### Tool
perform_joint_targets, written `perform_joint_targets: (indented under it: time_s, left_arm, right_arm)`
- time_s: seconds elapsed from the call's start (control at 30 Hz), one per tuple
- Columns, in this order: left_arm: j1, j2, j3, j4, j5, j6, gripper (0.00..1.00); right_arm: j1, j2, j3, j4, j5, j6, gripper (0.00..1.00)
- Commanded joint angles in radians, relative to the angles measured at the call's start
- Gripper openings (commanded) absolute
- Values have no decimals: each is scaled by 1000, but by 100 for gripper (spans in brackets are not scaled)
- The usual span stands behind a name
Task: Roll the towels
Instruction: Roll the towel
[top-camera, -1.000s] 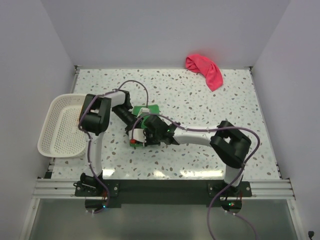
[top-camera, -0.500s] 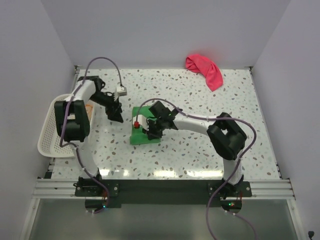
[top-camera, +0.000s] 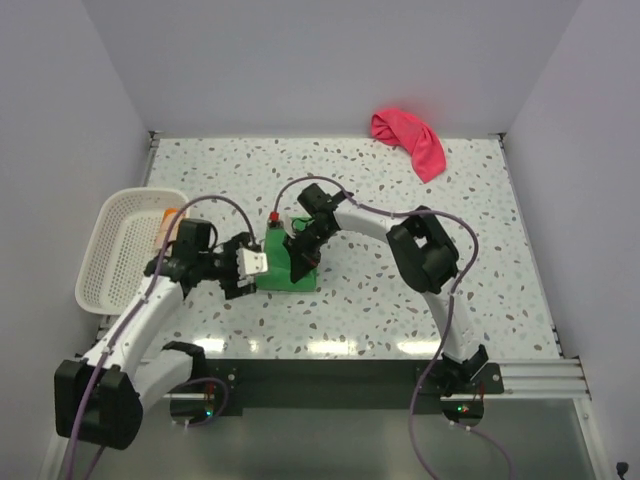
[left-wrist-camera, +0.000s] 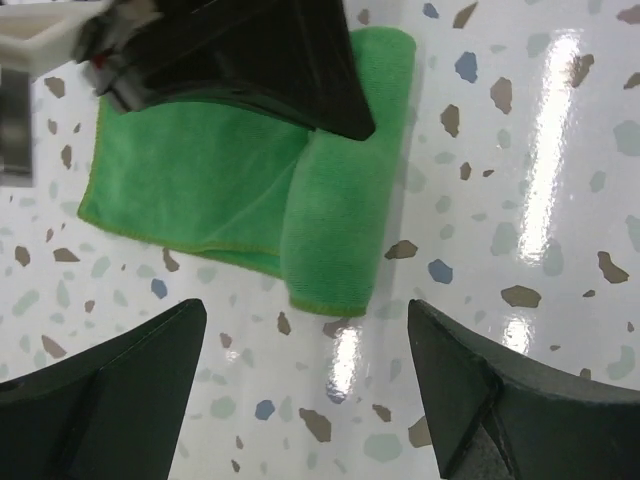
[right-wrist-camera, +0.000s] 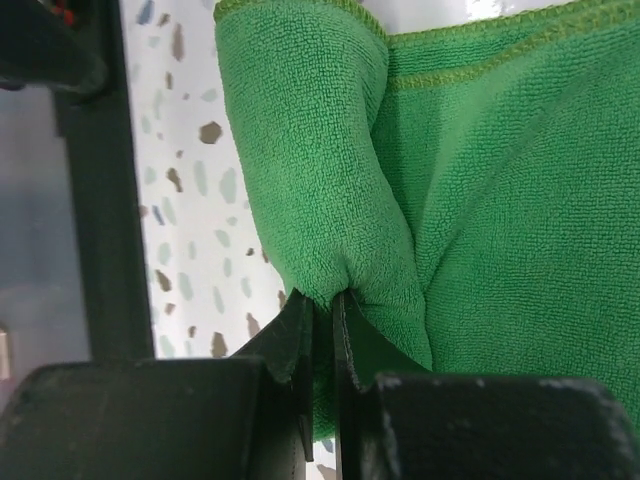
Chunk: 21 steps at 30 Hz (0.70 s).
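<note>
A bright green towel (top-camera: 282, 270) lies on the speckled table, one long side turned up into a thick fold (left-wrist-camera: 338, 215). My right gripper (top-camera: 299, 254) is shut on that fold, its tips (right-wrist-camera: 322, 300) pinching the green cloth (right-wrist-camera: 500, 150). Just left of the towel, my left gripper (top-camera: 252, 272) stands open over bare table (left-wrist-camera: 305, 370). The end of the fold lies just beyond its fingertips. A pink-red towel (top-camera: 410, 140) lies crumpled at the back right. A bit of peach-orange towel (top-camera: 168, 216) shows in the basket.
A white mesh basket (top-camera: 115, 262) stands at the table's left edge, close behind my left arm. Grey walls close in the back and both sides. The right arm's black body (left-wrist-camera: 250, 50) hangs over the far part of the green towel.
My left arm has swung from the back left beside the basket down to the green towel's left side. The right gripper has turned in place, still pinching the towel.
</note>
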Motion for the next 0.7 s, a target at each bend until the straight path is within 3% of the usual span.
perform_joint_targets:
  time_s: [0.0,0.4,0.67]
  left_arm:
    - [-121,-57,-121,263,-149,-62,88]
    - [-381,69,-204,429,-282,30,79]
    - [-444,105,-267,481,-318,121,69]
  right_arm:
    - [12,148,-22,-208,-37,54,0]
    - [-45,232,15,-218,-111,93,0]
    - [-75,215,-39,-148,-140,104,0]
